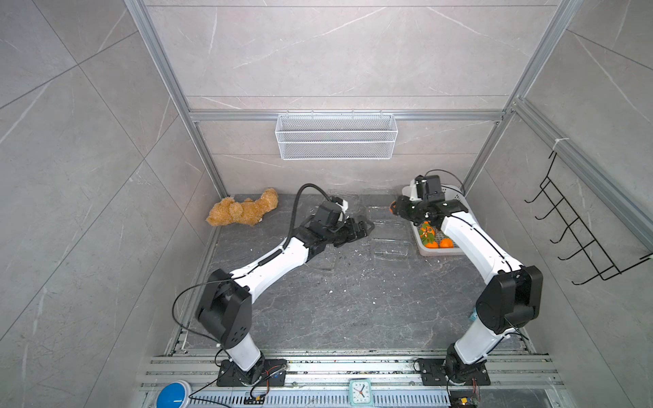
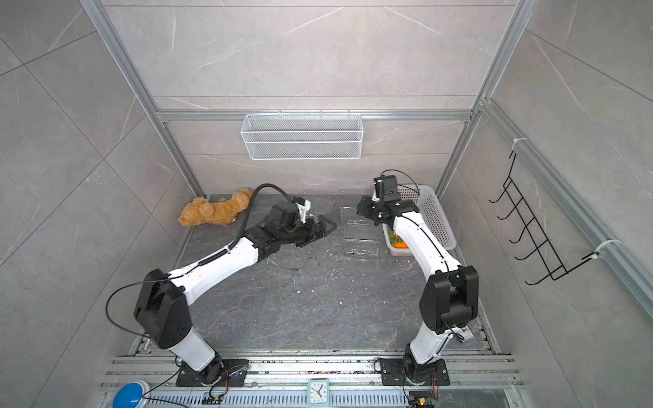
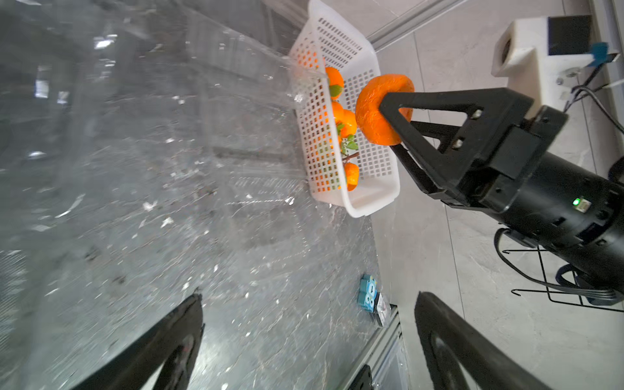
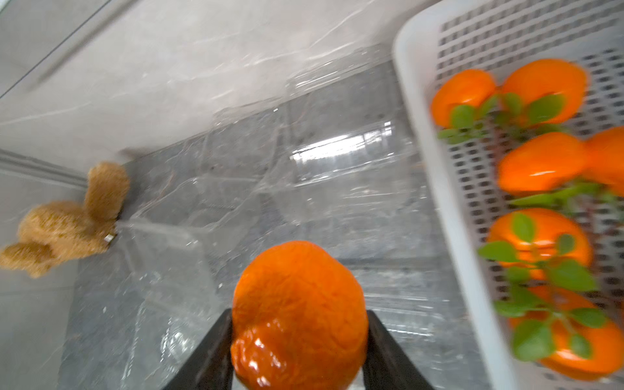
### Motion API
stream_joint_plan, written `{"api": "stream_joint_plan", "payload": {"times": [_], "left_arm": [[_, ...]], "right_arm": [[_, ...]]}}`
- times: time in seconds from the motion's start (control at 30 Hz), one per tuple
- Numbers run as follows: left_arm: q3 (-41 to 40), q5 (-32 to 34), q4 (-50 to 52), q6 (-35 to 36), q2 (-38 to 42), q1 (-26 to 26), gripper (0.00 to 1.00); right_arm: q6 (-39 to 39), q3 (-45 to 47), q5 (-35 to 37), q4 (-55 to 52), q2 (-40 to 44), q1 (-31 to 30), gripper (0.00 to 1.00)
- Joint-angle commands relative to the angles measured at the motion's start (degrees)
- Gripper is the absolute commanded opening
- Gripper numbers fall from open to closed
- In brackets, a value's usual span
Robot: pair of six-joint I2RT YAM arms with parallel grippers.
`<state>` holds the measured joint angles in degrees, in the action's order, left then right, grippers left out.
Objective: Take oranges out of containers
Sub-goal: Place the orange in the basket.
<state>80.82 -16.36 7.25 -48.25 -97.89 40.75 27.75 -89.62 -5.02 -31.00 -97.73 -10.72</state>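
Observation:
My right gripper [image 4: 300, 317] is shut on one bare orange [image 4: 297, 287] and holds it in the air just left of the white perforated basket [image 1: 438, 251]. The same orange [image 3: 378, 111] shows between the black fingers in the left wrist view. Several more oranges [image 4: 540, 162] with green leaves lie in that basket. Clear clamshell containers [image 1: 388, 247] lie open on the dark floor between the arms, with nothing orange in them. My left gripper [image 1: 367, 226] hangs open over the containers [image 2: 353, 219], and nothing is between its fingers [image 3: 189, 324].
A tan teddy bear [image 1: 243, 210] lies at the back left corner. A white wire-mesh basket [image 1: 335, 136] hangs on the back wall and a black hook rack [image 1: 579, 229] on the right wall. A small clock [image 1: 360, 392] and a blue button [image 1: 173, 395] sit at the front rail.

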Motion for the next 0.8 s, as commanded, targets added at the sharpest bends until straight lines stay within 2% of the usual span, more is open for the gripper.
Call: {"api": "stream_joint_plan", "payload": {"times": [0.0, 0.17, 0.3, 0.57, 0.77], "left_arm": [[9.26, 0.59, -0.51, 2.3, -5.84, 2.92, 1.0], [21.01, -1.72, 1.25, 1.72, -15.86, 5.17, 1.0], [25.04, -3.32, 0.78, 0.14, -20.74, 5.41, 1.0], [26.76, -4.95, -0.39, -1.41, -25.15, 5.4, 1.0], [26.46, -4.76, 1.32, 0.1, -24.74, 5.13, 1.0]], "right_arm": [[-0.92, 2.87, -2.37, 0.89, 0.91, 5.66, 0.52], [2.23, 6.03, -7.83, 4.99, -2.57, 16.52, 0.53], [3.56, 7.27, -11.33, 7.84, -6.66, 22.22, 0.53], [3.69, 6.1, -10.02, 8.33, -14.15, 25.0, 0.56], [3.78, 6.06, -9.66, 8.28, -13.48, 25.57, 0.65]]}}
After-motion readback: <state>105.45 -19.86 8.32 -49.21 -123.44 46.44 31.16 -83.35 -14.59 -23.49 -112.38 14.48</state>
